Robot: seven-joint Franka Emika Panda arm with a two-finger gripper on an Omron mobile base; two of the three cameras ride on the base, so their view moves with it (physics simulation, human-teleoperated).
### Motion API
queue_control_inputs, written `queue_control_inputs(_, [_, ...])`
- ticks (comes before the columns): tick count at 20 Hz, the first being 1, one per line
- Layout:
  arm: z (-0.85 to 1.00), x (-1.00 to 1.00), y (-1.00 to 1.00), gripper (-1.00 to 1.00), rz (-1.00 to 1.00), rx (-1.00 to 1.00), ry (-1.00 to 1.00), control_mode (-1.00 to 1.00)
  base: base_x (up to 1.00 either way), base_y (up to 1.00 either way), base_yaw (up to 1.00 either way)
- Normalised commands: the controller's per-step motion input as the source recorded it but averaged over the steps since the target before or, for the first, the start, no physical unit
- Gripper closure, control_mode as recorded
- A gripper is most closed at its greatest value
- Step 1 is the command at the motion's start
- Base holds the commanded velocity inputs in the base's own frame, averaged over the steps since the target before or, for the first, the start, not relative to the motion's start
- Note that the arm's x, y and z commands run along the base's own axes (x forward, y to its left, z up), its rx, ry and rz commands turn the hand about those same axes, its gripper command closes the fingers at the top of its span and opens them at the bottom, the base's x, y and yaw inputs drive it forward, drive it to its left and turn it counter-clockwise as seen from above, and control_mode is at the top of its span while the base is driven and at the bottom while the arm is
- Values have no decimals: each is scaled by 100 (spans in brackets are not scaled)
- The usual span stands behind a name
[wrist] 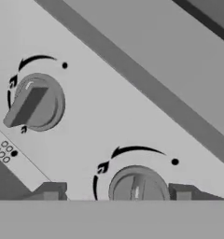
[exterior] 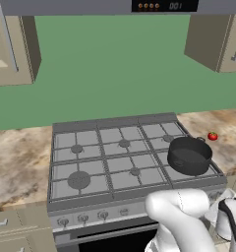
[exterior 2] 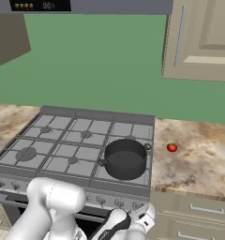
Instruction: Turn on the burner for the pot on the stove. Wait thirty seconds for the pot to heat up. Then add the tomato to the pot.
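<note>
Gripper (wrist: pixel 116 192) jaws apart w/ small round grey front knob (wrist: pixel 138 186) between fingertips; short dark metal pot (exterior: pixel 189 155) on grey gas stove (exterior: pixel 90 170), small red tomato (exterior: pixel 212 136) on counter nearby.

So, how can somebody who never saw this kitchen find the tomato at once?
Start at the grey stove in the marble counter. On its front right burner stands a dark pot. Just right of it, on the counter, apart from the pot, lies the tomato: small, round, the single bright red thing.
</note>
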Motion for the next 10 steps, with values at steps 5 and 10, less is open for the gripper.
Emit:
queue_control_inputs(5, [0,-45,0,-100,71,-37,-17,-100,0,0,0])
queue_control_inputs(10, [23,-46,-3,-100,74,-38,-27,-100,0,0,0])
